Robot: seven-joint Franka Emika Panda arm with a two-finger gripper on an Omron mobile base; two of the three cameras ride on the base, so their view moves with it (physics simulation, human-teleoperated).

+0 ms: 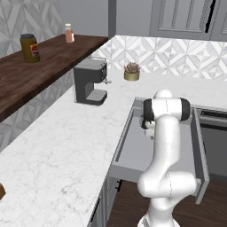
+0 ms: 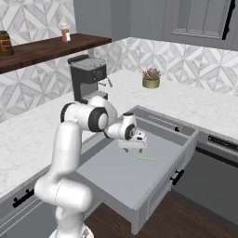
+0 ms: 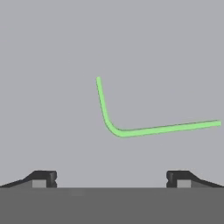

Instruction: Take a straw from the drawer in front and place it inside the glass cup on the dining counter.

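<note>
1. The drawer (image 2: 122,179) is pulled out from under the white marble wall counter (image 1: 57,150). Its grey floor carries the straw (image 2: 146,158), which lies flat near the middle of the floor, toward the right side wall.
2. The gripper (image 2: 132,148) hangs over the drawer floor just beside the straw, on the straw's counter side; no contact between them is seen.
3. In the hand view the gripper (image 3: 111,178) has its two dark fingertips (image 3: 43,178) standing wide apart with nothing between them. The straw (image 3: 124,131) lies beyond them on bare grey floor.
4. The hand view shows the straw's form: light green, bent in a rounded elbow, one short leg and one long leg. The right base view gives it as a thin green line only.
5. In the left base view the white arm (image 1: 165,146) stands before the drawer (image 1: 128,153) and covers part of its floor.
6. On the counter: a dark coffee machine (image 1: 90,82) near the back wall, and a small potted succulent (image 1: 131,71) against the tiled backsplash.
7. The dark wooden shelf (image 1: 40,66) above the counter holds a yellow-labelled jar (image 1: 29,48) and a small bottle (image 1: 68,33).
8. Grey wall cabinets (image 1: 186,17) hang above. A dark-fronted appliance (image 2: 216,179) adjoins the drawer's right side.
</note>
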